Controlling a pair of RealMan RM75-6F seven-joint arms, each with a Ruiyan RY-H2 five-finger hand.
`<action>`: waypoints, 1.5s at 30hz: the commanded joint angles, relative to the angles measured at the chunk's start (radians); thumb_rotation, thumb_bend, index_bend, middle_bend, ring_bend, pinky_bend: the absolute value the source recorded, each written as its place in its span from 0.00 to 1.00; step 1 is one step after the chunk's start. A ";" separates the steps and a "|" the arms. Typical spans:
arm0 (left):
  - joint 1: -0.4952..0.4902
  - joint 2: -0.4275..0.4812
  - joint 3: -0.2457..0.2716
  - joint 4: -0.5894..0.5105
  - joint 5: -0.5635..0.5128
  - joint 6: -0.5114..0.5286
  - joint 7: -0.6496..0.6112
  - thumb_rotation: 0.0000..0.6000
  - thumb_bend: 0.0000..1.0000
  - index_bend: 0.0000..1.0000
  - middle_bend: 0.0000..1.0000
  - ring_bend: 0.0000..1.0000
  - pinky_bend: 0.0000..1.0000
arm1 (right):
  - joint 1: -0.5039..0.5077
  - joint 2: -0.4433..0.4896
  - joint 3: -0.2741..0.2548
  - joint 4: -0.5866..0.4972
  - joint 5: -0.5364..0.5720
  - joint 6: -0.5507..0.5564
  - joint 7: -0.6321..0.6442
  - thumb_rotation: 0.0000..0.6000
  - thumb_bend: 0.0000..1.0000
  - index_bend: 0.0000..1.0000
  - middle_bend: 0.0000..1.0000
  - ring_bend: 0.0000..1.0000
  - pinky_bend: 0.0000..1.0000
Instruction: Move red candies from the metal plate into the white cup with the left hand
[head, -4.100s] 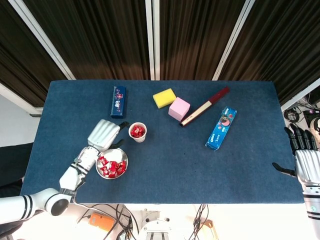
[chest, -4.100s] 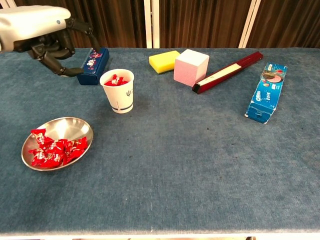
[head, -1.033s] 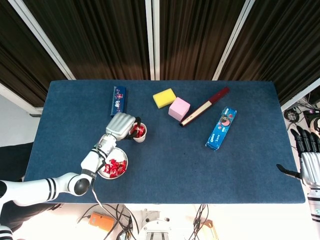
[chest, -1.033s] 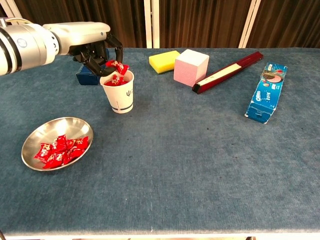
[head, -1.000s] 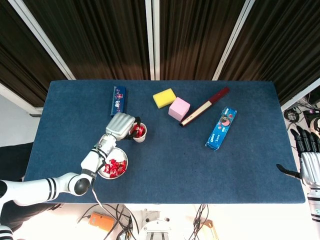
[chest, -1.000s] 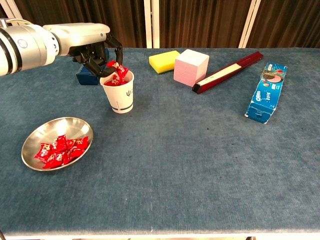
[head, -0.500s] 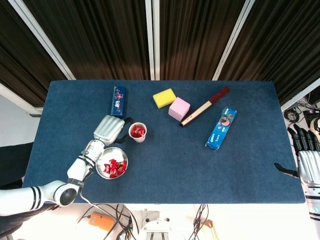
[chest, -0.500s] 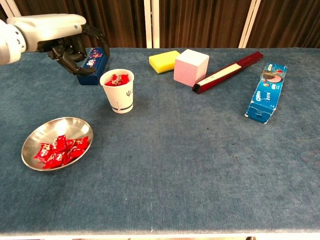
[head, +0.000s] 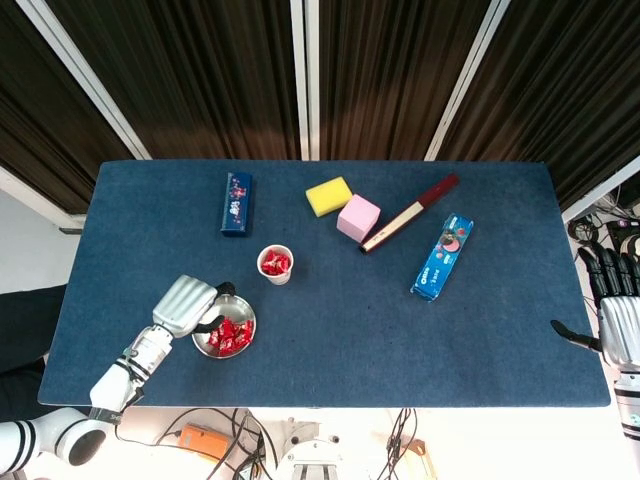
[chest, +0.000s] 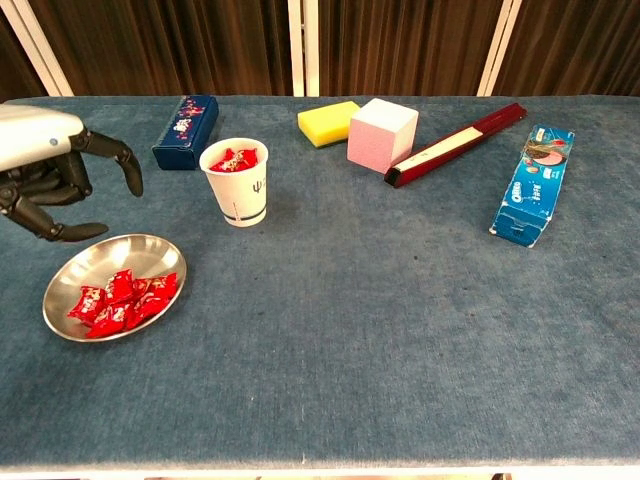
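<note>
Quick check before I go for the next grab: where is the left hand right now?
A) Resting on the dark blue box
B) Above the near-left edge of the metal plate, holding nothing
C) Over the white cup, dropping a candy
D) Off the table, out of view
B: the left hand hovers by the metal plate's left rim with fingers apart and empty, away from the white cup.
</note>
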 joint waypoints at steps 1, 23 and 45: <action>0.009 -0.017 0.013 0.014 0.010 -0.010 0.006 1.00 0.24 0.37 0.92 0.84 0.84 | 0.000 0.007 0.001 -0.009 -0.002 0.001 -0.007 1.00 0.11 0.00 0.01 0.00 0.00; 0.066 -0.030 0.083 0.065 0.053 -0.046 0.093 1.00 0.24 0.41 0.91 0.84 0.84 | 0.005 -0.005 -0.010 -0.009 -0.001 -0.015 -0.015 1.00 0.11 0.00 0.01 0.00 0.00; 0.068 -0.059 0.062 0.127 0.045 -0.113 0.056 1.00 0.34 0.48 0.92 0.84 0.84 | 0.004 -0.009 -0.010 -0.009 0.003 -0.013 -0.017 1.00 0.11 0.00 0.01 0.00 0.00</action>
